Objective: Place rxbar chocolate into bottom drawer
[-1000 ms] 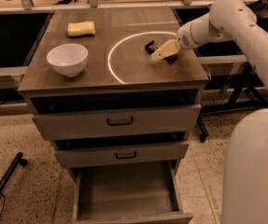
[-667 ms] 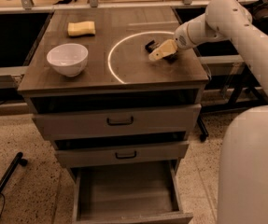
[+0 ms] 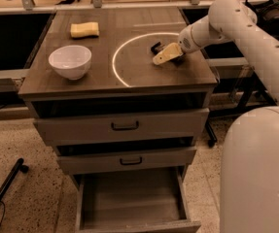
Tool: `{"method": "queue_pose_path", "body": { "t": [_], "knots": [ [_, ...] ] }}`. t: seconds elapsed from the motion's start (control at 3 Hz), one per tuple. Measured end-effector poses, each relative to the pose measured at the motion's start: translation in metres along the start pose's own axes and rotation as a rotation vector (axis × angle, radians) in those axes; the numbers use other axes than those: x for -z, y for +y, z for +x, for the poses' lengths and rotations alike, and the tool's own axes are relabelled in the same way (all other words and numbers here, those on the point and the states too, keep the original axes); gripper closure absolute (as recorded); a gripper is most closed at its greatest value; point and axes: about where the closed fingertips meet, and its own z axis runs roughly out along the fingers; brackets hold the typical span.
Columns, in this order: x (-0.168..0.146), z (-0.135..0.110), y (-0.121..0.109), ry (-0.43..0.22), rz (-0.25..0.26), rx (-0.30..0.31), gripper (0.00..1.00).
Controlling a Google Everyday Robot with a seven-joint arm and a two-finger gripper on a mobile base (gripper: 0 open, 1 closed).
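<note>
The grey-brown wooden bottom drawer (image 3: pixel 129 200) stands open, yet the dark-wrapped snack bar (image 3: pixel 156 46) seemingly lies far right on the brown worktop (image 3: pixel 105 40) by the hand (image 3: pixel 165 55), whose grip I cannot tell.

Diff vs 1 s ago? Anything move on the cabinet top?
The hand crept slightly left, low beside the rxbar chocolate inside the white ring. I cannot tell whether it grips the bar. Unchanged: the rxbar chocolate, the bowl, the sponge and the open bottom drawer.

My cream-yellow gripper (image 3: pixel 159 58) above the grey-brown wooden worktop (image 3: pixel 100 52) with its white ring (image 3: pixel 113 64); white round bowl (image 3: pixel 70 60); yellow rectangular sponge (image 3: pixel 84 29).
</note>
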Motion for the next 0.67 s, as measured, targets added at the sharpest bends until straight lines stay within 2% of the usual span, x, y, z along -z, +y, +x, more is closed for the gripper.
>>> {"method": "queue_pose_path", "body": {
  "t": [0.67],
  "knots": [
    [0.0046, -0.0044, -0.0003, 0.000, 0.000, 0.000, 0.72]
  ]
}}
